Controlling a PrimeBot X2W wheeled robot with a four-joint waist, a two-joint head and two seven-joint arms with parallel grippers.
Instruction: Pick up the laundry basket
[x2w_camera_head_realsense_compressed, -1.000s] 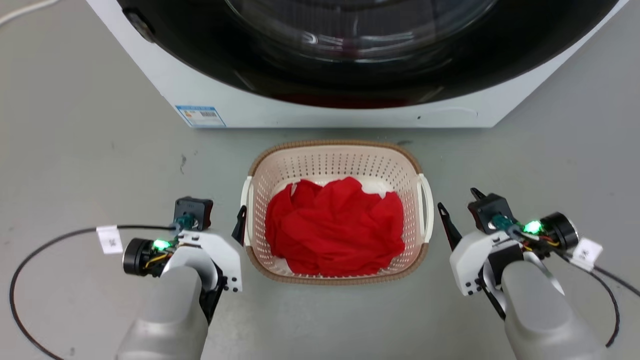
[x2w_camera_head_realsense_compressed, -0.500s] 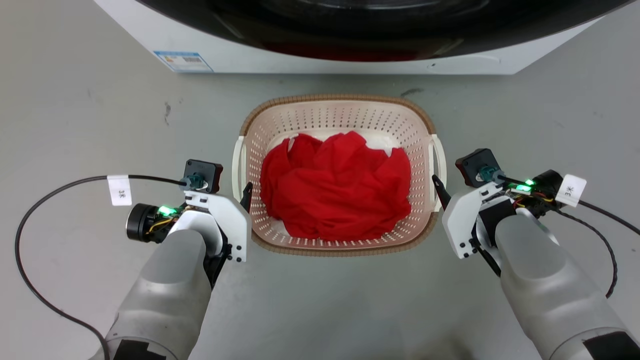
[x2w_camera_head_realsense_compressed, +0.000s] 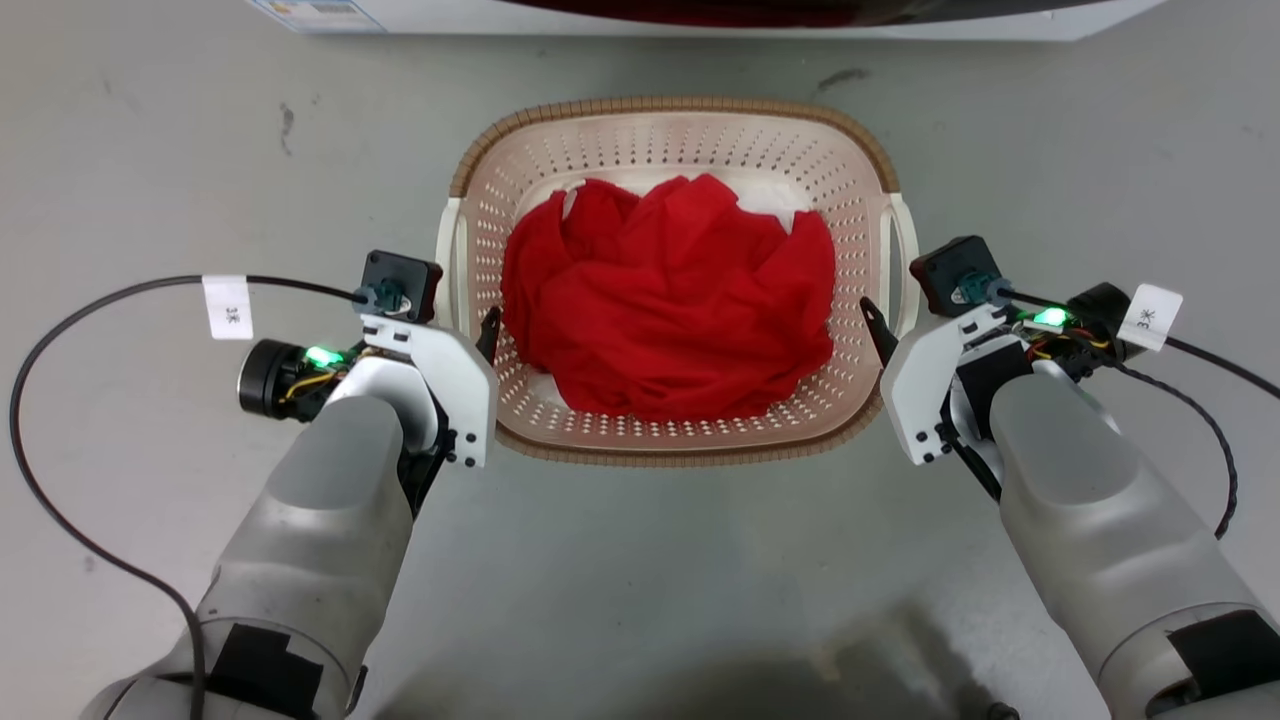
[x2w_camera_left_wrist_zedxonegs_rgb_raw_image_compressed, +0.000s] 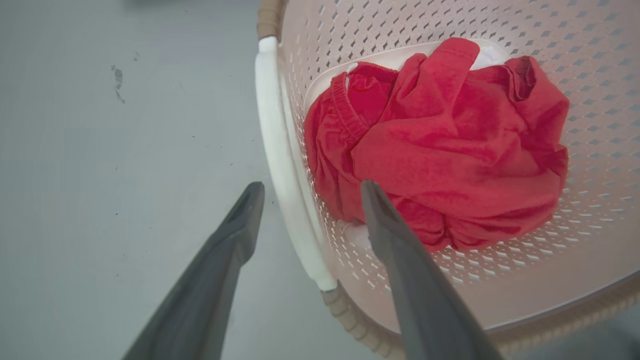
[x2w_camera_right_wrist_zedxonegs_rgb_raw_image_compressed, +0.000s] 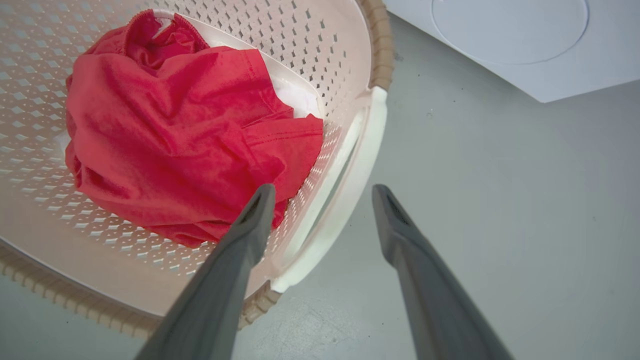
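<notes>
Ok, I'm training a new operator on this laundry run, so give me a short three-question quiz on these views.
1. True or false: the left gripper and the right gripper are both open.
2. What colour is the cloth in the laundry basket? A) red B) blue C) green
3. Fill in: in each wrist view, a white side ____ of the basket lies between the fingers.

Key: 1 true; 2 A; 3 handle.
</notes>
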